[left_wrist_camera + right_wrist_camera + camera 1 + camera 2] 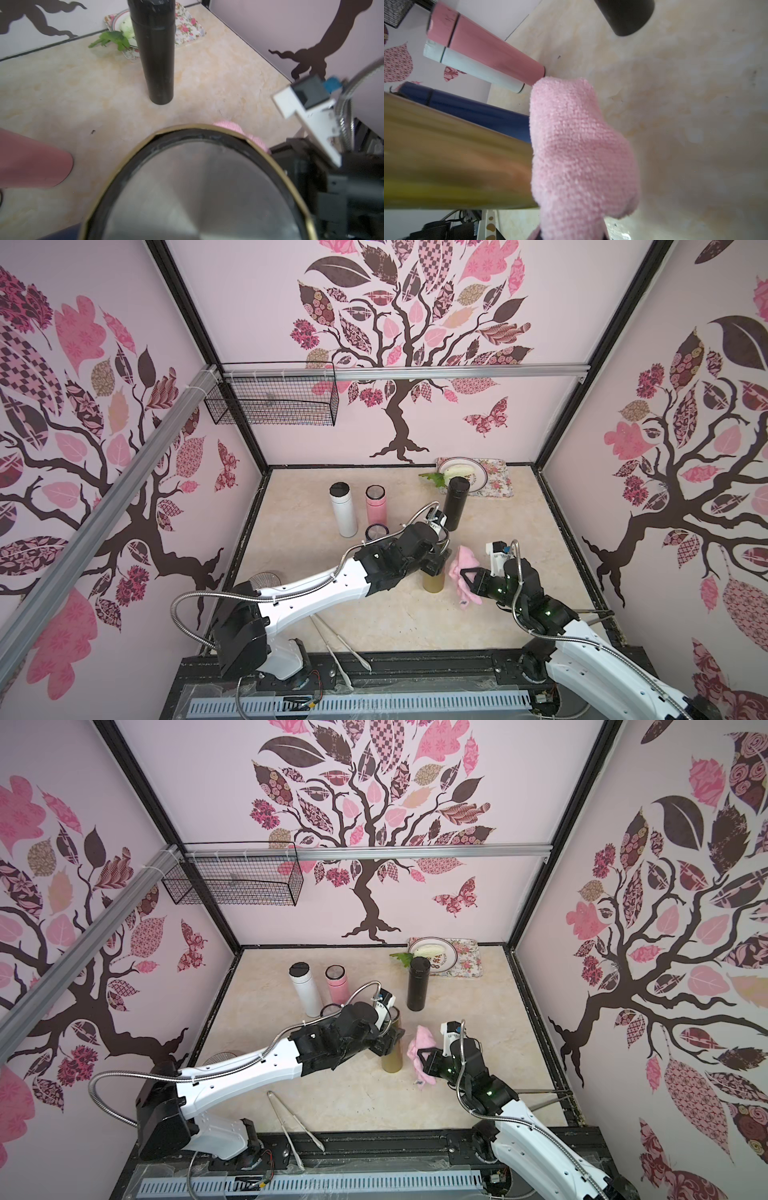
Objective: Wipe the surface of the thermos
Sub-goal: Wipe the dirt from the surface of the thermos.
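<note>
Obs.: the gold thermos (434, 584) stands upright on the marble-look table (374, 614), near its middle and toward the front edge, with its long axis vertical and its lid facing the left wrist camera (197, 187). The left gripper (435, 566) is clamped across the upper body of this bottle, steadying it. The right gripper (467, 577) is closed on a bunched pink cloth (463, 562). In both top views the cloth hangs at 3 o'clock of the bottle, just beside its wall; seen from the right gripper, the bottle lies at 9 o'clock. In the right wrist view the cloth (581, 145) overlaps the edge of the golden wall (456, 166), but we cannot tell whether they touch. We judge that the right arm is the wiping arm: it is the nearer free one and carries the cloth. The coming move looks like a short push toward 9 o'clock, then strokes along the vertical axis. A black thermos (456, 504) stands apart at about 1 o'clock of the held bottle, clear of that path.
</note>
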Tool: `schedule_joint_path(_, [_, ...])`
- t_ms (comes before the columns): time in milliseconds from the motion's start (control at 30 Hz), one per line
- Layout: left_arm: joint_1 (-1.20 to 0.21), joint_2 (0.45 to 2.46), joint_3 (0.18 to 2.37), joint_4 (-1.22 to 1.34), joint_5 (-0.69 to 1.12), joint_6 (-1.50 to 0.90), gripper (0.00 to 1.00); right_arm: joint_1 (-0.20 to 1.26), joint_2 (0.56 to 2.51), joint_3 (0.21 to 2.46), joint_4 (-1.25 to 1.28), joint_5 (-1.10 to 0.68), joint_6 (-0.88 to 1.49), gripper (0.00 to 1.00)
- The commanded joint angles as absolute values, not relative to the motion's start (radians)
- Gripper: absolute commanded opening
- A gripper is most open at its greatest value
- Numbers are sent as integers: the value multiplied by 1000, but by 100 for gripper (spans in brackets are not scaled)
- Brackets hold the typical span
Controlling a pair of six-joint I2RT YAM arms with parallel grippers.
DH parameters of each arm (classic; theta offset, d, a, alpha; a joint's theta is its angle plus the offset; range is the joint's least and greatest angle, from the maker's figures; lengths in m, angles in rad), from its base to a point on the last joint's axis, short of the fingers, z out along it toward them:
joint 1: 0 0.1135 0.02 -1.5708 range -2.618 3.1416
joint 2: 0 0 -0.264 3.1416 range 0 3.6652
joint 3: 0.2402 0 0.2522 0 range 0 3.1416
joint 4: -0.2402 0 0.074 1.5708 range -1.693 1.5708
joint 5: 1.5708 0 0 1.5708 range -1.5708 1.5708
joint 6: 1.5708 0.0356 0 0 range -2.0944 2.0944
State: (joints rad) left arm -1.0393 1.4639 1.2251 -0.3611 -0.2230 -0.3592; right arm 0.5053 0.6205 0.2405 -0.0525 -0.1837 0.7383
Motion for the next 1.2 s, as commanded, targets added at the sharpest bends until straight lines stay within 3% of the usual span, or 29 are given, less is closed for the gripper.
schedule_joint_path(0, [-1024, 1389, 1325, -453, -280, -480, 0, 507, 555, 198, 96, -225, 749, 0])
schedule_joint_path(233, [-983, 1326, 1262, -239, -80, -622, 0, 510, 576, 89, 422, -367, 777, 0])
schedule_joint_path(500, [-985, 1328, 1232, -168, -120, -616, 0, 509, 598, 112, 595, -453, 785, 0])
schedule_joint_path(800, [-985, 1353, 1189, -203, -247, -550, 0, 511, 396, 112, 389, -428, 757, 0])
schedule_joint_path(967, [-983, 1330, 1145, -172, -204, -547, 0, 512, 270, 95, 311, -369, 760, 0])
schedule_joint_path(1167, [-977, 1304, 1130, -91, -85, -577, 0, 512, 394, 27, 455, -387, 828, 0])
